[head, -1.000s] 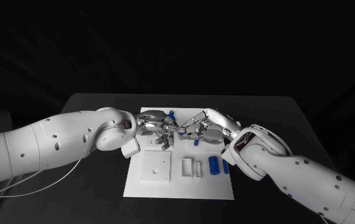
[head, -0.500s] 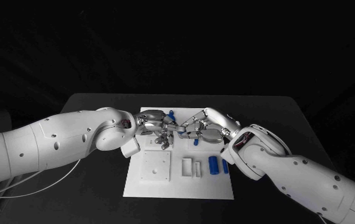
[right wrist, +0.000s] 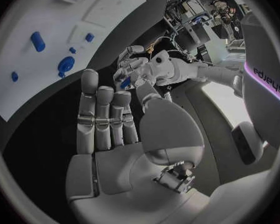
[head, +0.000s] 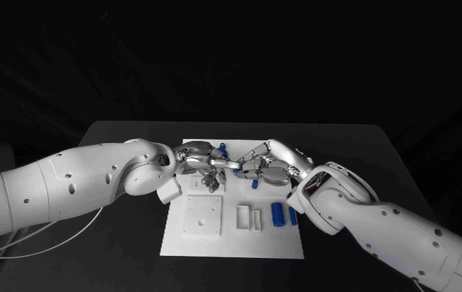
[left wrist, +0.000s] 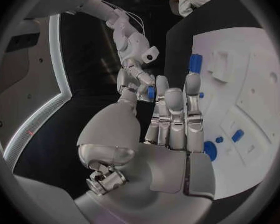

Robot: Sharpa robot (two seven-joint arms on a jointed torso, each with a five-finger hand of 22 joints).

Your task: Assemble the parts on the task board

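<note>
Above the far half of the white task board [head: 231,238], my left hand [head: 204,163] and right hand [head: 270,166] meet fingertip to fingertip. A small blue part [head: 238,167] sits between them, pinched by fingers of both hands. The left wrist view shows the part [left wrist: 151,92] at the tips of the right hand [left wrist: 137,79], beside my left hand's fingers [left wrist: 163,97]. In the right wrist view the part [right wrist: 124,82] lies among the left hand's fingers [right wrist: 135,70]. A blue peg [head: 222,149] stands on the board behind the left hand.
Two blue cylinders [head: 277,214] [head: 292,216] lie on the board's near right. White blocks [head: 248,218] and a square white plate [head: 203,216] sit on its near half. Another blue piece [head: 254,184] shows under the right hand. The black table [head: 356,152] surrounds the board.
The hands have drawn slightly closer together, and the small blue part now shows between their fingertips. The arms have otherwise hardly moved.
</note>
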